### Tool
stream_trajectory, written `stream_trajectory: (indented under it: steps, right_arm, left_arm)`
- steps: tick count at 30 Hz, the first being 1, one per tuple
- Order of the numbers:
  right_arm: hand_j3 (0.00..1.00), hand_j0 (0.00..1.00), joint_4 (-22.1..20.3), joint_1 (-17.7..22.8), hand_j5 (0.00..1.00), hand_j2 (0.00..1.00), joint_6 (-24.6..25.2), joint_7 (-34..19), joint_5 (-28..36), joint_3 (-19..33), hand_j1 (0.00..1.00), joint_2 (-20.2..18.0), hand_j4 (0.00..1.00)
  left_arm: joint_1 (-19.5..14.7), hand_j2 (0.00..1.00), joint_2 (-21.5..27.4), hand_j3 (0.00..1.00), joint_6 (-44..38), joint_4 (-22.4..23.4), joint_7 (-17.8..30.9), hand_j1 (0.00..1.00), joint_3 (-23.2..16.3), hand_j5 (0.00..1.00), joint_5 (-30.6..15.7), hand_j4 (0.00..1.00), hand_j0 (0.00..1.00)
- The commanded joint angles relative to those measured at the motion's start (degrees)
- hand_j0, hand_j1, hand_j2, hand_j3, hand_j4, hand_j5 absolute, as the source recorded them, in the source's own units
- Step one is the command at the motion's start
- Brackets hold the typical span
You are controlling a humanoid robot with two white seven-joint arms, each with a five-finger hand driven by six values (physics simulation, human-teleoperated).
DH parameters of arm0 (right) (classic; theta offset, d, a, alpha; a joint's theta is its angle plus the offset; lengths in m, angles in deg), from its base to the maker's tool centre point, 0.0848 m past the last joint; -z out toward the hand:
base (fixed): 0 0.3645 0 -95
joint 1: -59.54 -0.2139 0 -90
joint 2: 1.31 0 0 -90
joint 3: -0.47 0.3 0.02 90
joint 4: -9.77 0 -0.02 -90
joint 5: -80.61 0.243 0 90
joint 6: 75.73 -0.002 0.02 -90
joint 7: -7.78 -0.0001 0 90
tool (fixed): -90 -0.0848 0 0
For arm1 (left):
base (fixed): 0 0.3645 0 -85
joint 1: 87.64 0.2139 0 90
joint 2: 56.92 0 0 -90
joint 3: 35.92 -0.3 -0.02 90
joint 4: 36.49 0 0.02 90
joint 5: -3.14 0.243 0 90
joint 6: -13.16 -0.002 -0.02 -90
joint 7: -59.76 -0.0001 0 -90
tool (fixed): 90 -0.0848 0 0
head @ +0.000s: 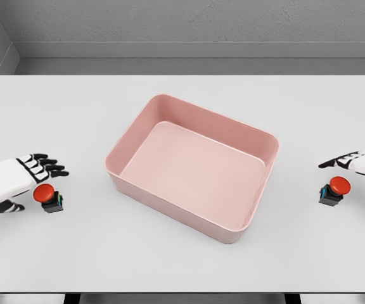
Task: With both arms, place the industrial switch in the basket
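Two industrial switches, each a red mushroom button on a dark block, are seen on the white worktop (pixel 182 266), one on either side of the pink basket (pixel 127 147), which is taken as the landmark. The left switch (pixel 48 197) stands well to the left of the basket, the right switch (pixel 334 190) well to its right, both near its front half. The left hand (pixel 19 180) is held just beside the left switch, its dark fingers (pixel 51 166) spread and relaxed above and behind the button, with the thumb low at the near side; nothing is gripped. The right hand (pixel 363 171) is likewise placed around the right switch, fingers released and extended toward the basket, thumb low, no grasp closed. This mirrored placement is judged to be a pre-grasp stance, so that each arm can take its own switch. The basket sits at an angle in the middle and is seen to hold nothing; both switches remain outside it.
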Motion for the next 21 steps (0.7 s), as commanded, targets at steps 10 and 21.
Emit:
stream_trajectory:
  steps: [10, 21]
  right_arm:
    - [1.00, 1.00, -0.1, -0.8, 1.00, 1.00, -3.4, 0.0, 0.1, -2.4, 1.00, 2.7, 1.00]
    - [0.82, 0.82, 0.0, -1.3, 0.82, 0.82, -4.6, 0.0, 0.1, -2.7, 0.82, 2.8, 0.82]
  left_arm:
    - [-0.8, 1.00, -1.1, 1.00, -0.1, -1.4, 0.0, 1.00, -3.7, 1.00, 0.8, 1.00, 1.00]
    - [-2.5, 0.84, -1.3, 0.84, -0.1, -1.9, 1.5, 0.84, -4.7, 0.84, 1.1, 0.84, 0.84]
